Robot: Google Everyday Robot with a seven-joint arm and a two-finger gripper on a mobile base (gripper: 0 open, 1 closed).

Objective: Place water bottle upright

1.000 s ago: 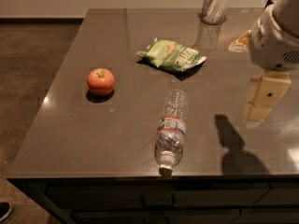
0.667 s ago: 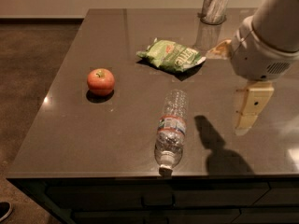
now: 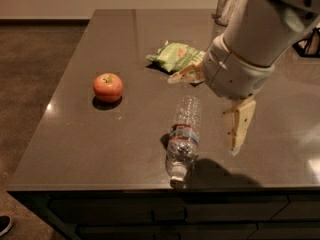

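Note:
The water bottle (image 3: 183,134) is a clear ribbed bottle with a blue, white and red label band. It lies on its side on the dark table (image 3: 100,144), with its white cap pointing at the front edge. My gripper (image 3: 202,115) hangs just right of and above the bottle, open and empty. One tan finger (image 3: 184,74) points left over the bottle's base end. The other finger (image 3: 239,126) points down to the right of the bottle. Neither finger touches it.
A red apple (image 3: 107,87) sits at the left. A green snack bag (image 3: 176,57) lies behind the bottle, partly behind my arm. A tall grey cylindrical container (image 3: 229,3) stands at the back. The table's front edge is right by the bottle's cap.
My arm and gripper have moved left from the table's right side to a spot right beside the bottle. The bottle, apple and bag have not moved.

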